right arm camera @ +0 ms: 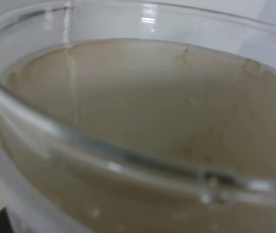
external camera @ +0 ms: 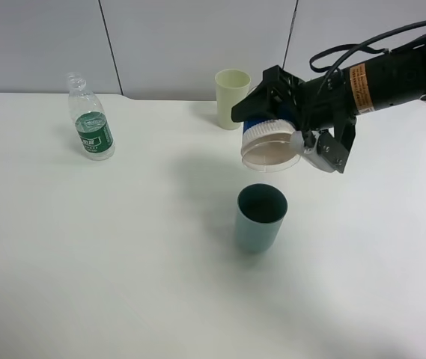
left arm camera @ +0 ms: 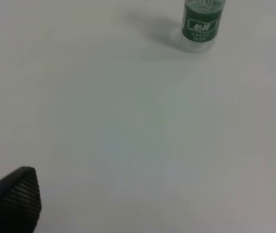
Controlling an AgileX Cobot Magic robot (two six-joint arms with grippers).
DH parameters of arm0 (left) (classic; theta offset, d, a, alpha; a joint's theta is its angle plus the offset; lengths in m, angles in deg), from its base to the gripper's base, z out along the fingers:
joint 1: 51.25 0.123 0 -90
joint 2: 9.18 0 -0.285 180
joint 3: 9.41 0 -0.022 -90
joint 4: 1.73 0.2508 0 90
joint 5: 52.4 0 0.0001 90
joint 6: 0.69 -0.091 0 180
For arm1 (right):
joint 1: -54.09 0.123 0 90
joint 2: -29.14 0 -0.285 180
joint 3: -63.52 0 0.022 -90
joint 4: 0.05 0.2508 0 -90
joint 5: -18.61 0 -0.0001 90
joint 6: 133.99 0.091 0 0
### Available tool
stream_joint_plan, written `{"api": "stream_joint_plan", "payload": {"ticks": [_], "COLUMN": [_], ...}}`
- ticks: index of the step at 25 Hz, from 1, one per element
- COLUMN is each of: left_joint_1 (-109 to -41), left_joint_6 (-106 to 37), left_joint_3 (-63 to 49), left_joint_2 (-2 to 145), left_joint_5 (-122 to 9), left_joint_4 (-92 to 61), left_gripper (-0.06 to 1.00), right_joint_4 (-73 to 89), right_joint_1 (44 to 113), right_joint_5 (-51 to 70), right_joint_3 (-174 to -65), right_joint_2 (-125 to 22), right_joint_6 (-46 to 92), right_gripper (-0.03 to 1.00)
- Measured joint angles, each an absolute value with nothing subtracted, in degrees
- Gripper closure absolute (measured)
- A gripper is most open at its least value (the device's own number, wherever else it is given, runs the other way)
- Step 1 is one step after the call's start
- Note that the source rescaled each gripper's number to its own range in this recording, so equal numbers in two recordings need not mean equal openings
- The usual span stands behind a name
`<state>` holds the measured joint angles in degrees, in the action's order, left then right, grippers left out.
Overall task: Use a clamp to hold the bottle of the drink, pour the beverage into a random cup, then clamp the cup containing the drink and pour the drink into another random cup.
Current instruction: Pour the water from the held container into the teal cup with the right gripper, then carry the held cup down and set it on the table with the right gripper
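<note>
The right black two-jaw gripper [external camera: 291, 131], on the end of a bulky black arm with an orange band, was clamped on the clear plastic cup with the blue ribbed sleeve and white upper band [external camera: 271, 140], holding it in the air, tipped hard over so that its mouth faced down and toward the near side. The right wrist view was filled by that cup's pale beige inside [right arm camera: 147, 131]; whether any liquid was running out could not be told. Just below and nearer stood the plain grey-teal plastic tumbler [external camera: 260, 218], upright on the white table [external camera: 123, 284]. A pale yellow-green cup [external camera: 232, 97] stood behind the arm at the far edge. Well to the left stood the small clear plastic bottle with a green label [external camera: 92, 127], uncapped and upright. The left gripper [left arm camera: 147, 204], its dark fingertips [left arm camera: 16, 199] spread wide apart, hung empty over bare table, with the bottle well beyond it.
</note>
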<state>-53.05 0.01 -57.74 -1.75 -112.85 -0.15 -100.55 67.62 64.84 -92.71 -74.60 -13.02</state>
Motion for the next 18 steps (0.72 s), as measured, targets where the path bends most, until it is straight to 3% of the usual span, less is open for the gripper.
{"api": "stream_joint_plan", "payload": {"ticks": [5, 8, 18], "left_joint_1": [-53.05, -53.05, -53.05], "left_joint_6": [0.01, 0.01, 0.01], "left_joint_3": [-57.74, -57.74, -57.74], "left_joint_2": [-1.75, -1.75, -1.75], "left_joint_5": [-112.85, -112.85, -112.85], "left_joint_4": [-0.15, -0.15, -0.15], "left_gripper": [-0.06, -0.06, -0.06], "right_joint_4": [-100.49, -100.44, -86.47], "right_joint_1": [67.73, 67.73, 67.73], "right_joint_5": [64.87, 64.87, 64.07], "right_joint_3": [-92.71, -92.71, -92.71], "right_joint_2": [-74.60, -74.60, -74.60], "right_joint_6": [-12.74, -5.44, 52.81], "right_gripper": [0.95, 0.95, 0.95]}}
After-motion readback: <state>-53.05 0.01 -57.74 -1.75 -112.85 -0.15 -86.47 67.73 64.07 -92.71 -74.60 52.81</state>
